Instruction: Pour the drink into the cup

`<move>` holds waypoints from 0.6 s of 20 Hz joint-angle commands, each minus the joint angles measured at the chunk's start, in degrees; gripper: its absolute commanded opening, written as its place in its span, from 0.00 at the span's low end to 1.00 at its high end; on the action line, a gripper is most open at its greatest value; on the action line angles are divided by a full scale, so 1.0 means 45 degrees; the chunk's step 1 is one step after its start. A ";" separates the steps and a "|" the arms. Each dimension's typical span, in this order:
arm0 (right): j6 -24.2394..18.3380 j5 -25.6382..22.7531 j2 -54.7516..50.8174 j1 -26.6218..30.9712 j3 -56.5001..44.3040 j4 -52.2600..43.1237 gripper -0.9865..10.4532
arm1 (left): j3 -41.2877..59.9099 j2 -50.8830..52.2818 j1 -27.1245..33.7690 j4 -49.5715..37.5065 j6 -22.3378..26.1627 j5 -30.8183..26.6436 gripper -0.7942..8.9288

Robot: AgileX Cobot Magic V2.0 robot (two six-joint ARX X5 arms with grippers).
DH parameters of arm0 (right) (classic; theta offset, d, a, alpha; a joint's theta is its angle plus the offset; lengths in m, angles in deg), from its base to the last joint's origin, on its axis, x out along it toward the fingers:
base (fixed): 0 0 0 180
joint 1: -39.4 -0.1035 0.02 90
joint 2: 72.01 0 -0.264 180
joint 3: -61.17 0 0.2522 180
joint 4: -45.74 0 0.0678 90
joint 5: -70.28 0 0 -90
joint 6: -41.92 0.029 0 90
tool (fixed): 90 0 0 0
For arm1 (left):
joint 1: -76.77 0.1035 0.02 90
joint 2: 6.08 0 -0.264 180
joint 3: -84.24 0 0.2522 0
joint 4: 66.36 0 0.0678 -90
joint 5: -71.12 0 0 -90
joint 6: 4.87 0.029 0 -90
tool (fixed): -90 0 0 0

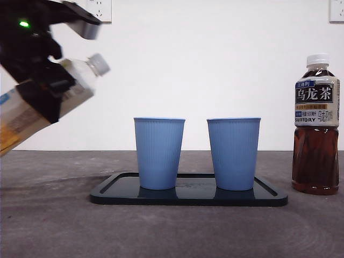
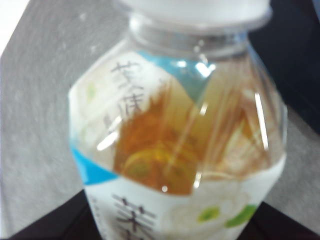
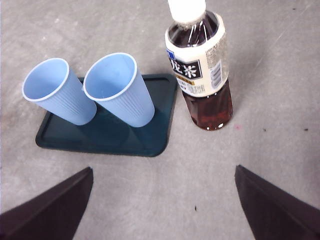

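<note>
A light tea bottle (image 1: 51,102) hangs tilted in the air, high and to the side of two blue cups (image 1: 159,153) on a dark tray (image 1: 188,196). The left gripper (image 1: 45,88) seems to be squeezing it, though the close view is blurry. A dark tea bottle (image 1: 316,126) stands beside the tray. The right gripper (image 3: 162,200) waits above, jaws wide apart.

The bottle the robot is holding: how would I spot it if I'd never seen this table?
Start at the black rectangular tray carrying two blue ribbed plastic cups. Look high above the table beside it: the left gripper holds a tilted clear bottle of pale amber tea, white-labelled. The other white-capped bottle of dark brown tea stands upright.
</note>
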 commanded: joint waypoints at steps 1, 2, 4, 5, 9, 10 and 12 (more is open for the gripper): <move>-0.0321 -0.0068 0.0034 -0.0053 0.0214 -0.0340 0.48 | -0.1292 -0.0947 -0.0364 0.0408 0.0437 -0.0782 0.26; -0.0389 -0.0068 0.0034 -0.0053 0.0214 -0.0437 0.48 | -0.1705 -0.1331 -0.0466 0.0714 0.0583 -0.1156 0.26; -0.0452 -0.0073 0.0034 -0.0053 0.0214 -0.0670 0.48 | -0.2458 -0.1996 -0.0656 0.1418 0.1035 -0.1695 0.26; -0.0471 -0.0073 0.0034 -0.0053 0.0214 -0.0758 0.48 | -0.2783 -0.2229 -0.0743 0.1734 0.1064 -0.1792 0.26; -0.0476 -0.0063 0.0034 -0.0053 0.0214 -0.1248 0.48 | -0.4012 -0.3128 -0.1214 0.2453 0.1700 -0.2764 0.26; -0.0476 -0.0068 0.0034 -0.0053 0.0214 -0.1389 0.48 | -0.4197 -0.3313 -0.1379 0.2424 0.2142 -0.3225 0.26; -0.0476 -0.0063 0.0034 -0.0053 0.0214 -0.1549 0.48 | -0.4473 -0.3648 -0.1705 0.2380 0.2807 -0.3784 0.26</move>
